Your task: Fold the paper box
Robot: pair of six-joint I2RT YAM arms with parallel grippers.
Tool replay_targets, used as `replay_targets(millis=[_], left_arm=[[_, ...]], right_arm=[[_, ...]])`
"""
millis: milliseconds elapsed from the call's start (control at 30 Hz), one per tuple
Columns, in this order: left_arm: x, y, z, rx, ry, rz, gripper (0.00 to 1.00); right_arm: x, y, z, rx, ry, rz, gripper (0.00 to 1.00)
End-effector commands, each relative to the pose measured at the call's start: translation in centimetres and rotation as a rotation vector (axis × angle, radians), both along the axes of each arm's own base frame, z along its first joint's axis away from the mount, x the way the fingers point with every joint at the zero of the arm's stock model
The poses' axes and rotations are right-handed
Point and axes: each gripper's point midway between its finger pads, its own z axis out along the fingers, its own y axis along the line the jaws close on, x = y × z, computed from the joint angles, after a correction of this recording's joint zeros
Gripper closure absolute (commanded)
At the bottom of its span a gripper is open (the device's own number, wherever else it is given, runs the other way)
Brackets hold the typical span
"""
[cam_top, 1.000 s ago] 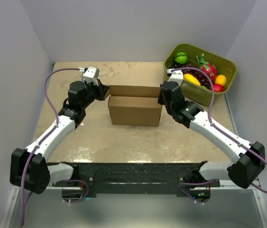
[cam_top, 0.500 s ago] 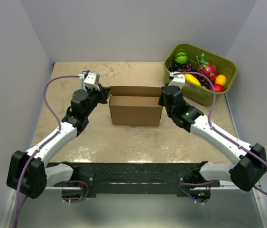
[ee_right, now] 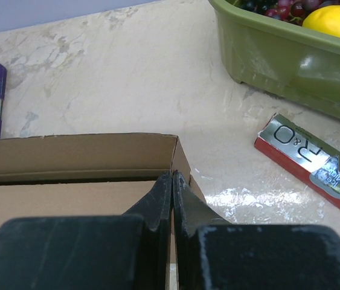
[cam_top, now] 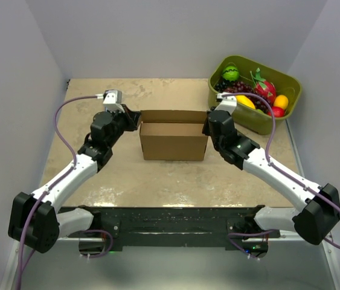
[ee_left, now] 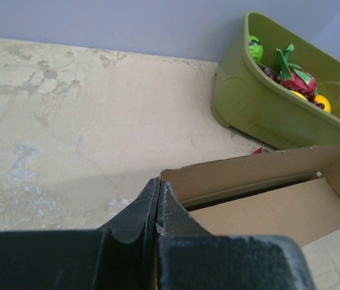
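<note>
left gripper [ee_left: 158, 188] is pinched narrow on left end wall of plain brown cardboard box [cam_top: 171, 142] | right gripper [ee_right: 173, 179] is clamped on right end wall

red-silver packet [ee_right: 312, 158]: large letters "r" and "o"; smaller print unreadable.

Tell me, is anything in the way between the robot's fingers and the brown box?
No, nothing visible is. The left fingers are shut on the left end wall of the paper box, and the right fingers are shut on its right end wall, so both touch the cardboard directly.
</note>
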Motion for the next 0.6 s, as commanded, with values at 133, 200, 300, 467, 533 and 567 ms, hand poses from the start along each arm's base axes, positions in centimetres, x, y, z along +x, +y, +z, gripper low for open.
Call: replay_targets(millis=[133, 200, 300, 467, 533, 567], left_arm=[[-2.1, -3.2, -0.8, -0.137, 0.085, -0.108, 1.0], [-2.1, -3.3, -1.0, -0.128, 0.089, -0.103, 1.0], [-2.4, -3.3, -1.4, -0.127, 0.091, -0.091, 1.0], [-3.4, -3.5, -2.0, -0.119, 0.077, -0.074, 1.0], [-3.4, -3.5, -1.8, -0.093, 0.048, -0.084, 1.0], [-3.4, -3.4, -1.7, -0.05, 0.024, -0.098, 1.0]], right_arm=[[-1.0, 0.8, -2.4, -0.006, 0.068, 0.045, 1.0], [-1.0, 0.6, -2.2, -0.002, 0.062, 0.039, 1.0], [-1.2, 0.4, -2.0, 0.001, 0.057, 0.036, 1.0], [-1.3, 0.3, -2.1, 0.001, 0.057, 0.034, 1.0], [-1.4, 0.3, -1.9, 0.001, 0.055, 0.037, 1.0], [-1.5, 0.3, -1.6, 0.003, 0.051, 0.04, 1.0]])
